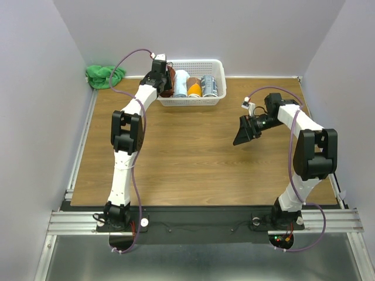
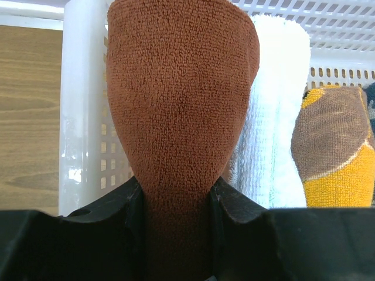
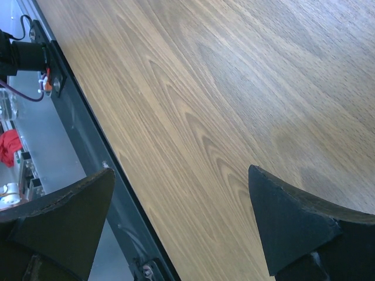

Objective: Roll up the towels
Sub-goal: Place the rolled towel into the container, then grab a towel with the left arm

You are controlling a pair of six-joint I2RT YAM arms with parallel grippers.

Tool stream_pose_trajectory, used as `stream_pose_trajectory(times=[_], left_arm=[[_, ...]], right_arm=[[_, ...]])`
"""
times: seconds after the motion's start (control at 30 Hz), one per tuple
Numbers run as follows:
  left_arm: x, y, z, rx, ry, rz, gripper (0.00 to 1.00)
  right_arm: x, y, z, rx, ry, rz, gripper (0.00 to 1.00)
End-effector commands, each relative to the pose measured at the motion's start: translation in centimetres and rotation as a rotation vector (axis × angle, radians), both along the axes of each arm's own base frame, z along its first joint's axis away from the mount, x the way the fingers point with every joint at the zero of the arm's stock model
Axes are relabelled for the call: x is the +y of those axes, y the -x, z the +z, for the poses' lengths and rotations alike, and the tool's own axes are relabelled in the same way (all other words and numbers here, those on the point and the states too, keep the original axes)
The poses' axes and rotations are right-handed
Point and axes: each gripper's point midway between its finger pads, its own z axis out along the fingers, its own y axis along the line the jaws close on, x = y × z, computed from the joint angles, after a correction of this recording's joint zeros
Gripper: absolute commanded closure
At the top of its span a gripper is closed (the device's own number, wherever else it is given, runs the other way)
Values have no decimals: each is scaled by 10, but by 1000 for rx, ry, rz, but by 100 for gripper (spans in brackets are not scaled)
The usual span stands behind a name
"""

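Item 1: reddish-brown towel (image 2: 181, 99), rolled into a tight bundle and clamped between the 2 fingers of the left gripper (image 2: 176, 193), whose jaws stand partly closed and press into the cloth on both sides. It is at the left end of the white basket (image 1: 199, 61), just beside the white roll (image 2: 272, 117); whether its lower end rests on the basket floor cannot be told. Item 2: bright green towel (image 1: 104, 75), unrolled and crumpled in a heap at the far left corner of the table (image 1: 193, 158), well apart from both arms. Item 3: basket contents, left to right past the brown towel: white roll, orange roll (image 1: 194, 88), grey-patterned roll (image 1: 209, 86), side by side. Item 4: right gripper (image 3: 180, 171), jaws spread wide with nothing between them, hanging over bare wood on the table's right side.
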Motion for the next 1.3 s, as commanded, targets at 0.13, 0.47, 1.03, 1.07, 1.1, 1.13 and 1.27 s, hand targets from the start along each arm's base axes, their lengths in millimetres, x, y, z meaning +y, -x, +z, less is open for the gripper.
stream_pose_trajectory(times=[0.13,0.47,1.03,1.07,1.1,1.13,1.27], left_arm=[[1,-6,30,-57,26,5,48],[-8,-1,75,-116,81,-34,30],[-41,29,200,-337,70,-169,1],[-41,32,207,-354,48,-176,1],[-35,34,217,-379,-7,-165,1],[-33,38,223,-392,-30,-160,1],[-12,62,259,-428,-99,-129,1]], right_arm=[[-1,-3,9,-14,-11,-8,0],[0,-3,15,-28,-16,-10,0],[0,-9,34,-88,-14,-19,0],[-1,-11,37,-99,-12,-22,0],[-1,-13,42,-112,-11,-24,0],[0,-14,45,-122,-14,-26,0],[-1,-20,58,-163,-6,-40,0]])
